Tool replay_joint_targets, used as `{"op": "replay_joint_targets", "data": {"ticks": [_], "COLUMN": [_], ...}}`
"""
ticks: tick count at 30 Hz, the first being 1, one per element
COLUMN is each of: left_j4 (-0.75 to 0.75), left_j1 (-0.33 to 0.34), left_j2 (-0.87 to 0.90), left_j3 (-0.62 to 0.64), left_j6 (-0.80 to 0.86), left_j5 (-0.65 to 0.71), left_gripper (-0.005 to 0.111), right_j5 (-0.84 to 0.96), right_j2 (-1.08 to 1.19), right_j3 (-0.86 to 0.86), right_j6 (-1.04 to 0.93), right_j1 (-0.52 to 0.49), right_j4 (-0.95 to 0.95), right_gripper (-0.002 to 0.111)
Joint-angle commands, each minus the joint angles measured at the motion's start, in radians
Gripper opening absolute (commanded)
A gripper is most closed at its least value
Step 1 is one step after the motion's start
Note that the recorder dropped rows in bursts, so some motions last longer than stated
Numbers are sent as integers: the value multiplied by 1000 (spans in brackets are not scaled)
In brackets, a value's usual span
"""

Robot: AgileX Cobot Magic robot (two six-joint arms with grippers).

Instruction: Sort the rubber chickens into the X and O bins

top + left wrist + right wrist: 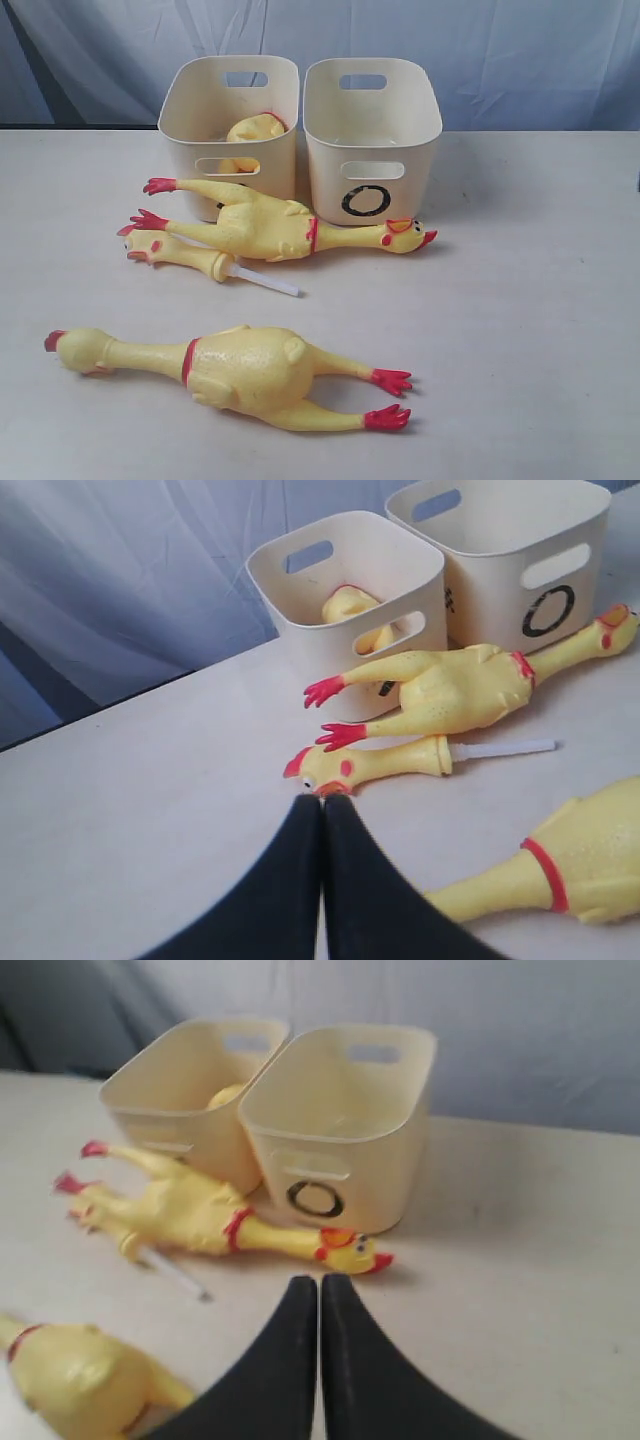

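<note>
Left wrist view: left end effector [321, 800] fully closed, holding nothing.

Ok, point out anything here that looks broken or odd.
One chicken is broken: a severed head and neck with a bare white tube lies beside a whole chicken before the bins. A yellow piece sits in the left bin.

You've got two cream plastic tubs side by side: the O-marked tub [372, 140], and its neighbour [228, 130] holding a yellow headless rubber body [255, 130]. A whole yellow rubber chicken [270, 225] lies across their fronts. The head-and-neck piece with white tube [190, 255] sits just beside it. The second whole chicken [240, 365] lies apart, head pointing the opposite way.
</note>
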Motion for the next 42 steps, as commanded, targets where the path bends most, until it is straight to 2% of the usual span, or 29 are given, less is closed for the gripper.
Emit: {"op": "replay_joint_targets", "data": {"ticks": [1, 8, 15, 26, 34, 42], "left_j4": [112, 129, 129, 140, 140, 140], "left_j1": [5, 5, 5, 5, 5, 5], "left_j2": [-63, -119, -161, -165, -165, -165], "left_j3": [5, 33, 82, 84, 84, 84], "left_j6": [-114, -130, -147, -152, -155, -157], "left_j5": [27, 43, 23, 12, 10, 10], "left_gripper": [0, 0, 0, 0, 0, 0], "right_j5": [183, 312, 302, 232, 238, 215], "right_j2": [210, 395, 533, 724, 903, 1094], "right_j3": [-120, -228, -350, -515, -636, -799], "right_j6": [-279, -449, -462, -236, 28, 28], "right_j1": [1, 11, 129, 380, 562, 696], "right_j4": [257, 378, 301, -105, -381, -380], "right_gripper": [2, 2, -1, -1, -1, -1]}}
